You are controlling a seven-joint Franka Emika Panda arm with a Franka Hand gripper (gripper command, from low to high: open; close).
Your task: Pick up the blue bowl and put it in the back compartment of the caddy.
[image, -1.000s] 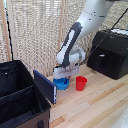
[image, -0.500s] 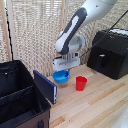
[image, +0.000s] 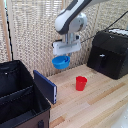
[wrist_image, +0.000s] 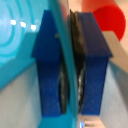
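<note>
Gripper (image: 64, 53) clamped on blue bowl (image: 61, 62) rim, bowl up off table (image: 100, 100). Caddy (image: 20, 97) sits at exterior view's left; red cup (image: 81, 83) nr.

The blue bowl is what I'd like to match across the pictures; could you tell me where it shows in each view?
Exterior view: the blue bowl hangs in the air under the gripper, above the wooden table, between the caddy and the red cup.
Wrist view: the bowl fills one side of the picture, its rim clamped between the blue finger pads.
Shared landmark: the red cup.
</note>
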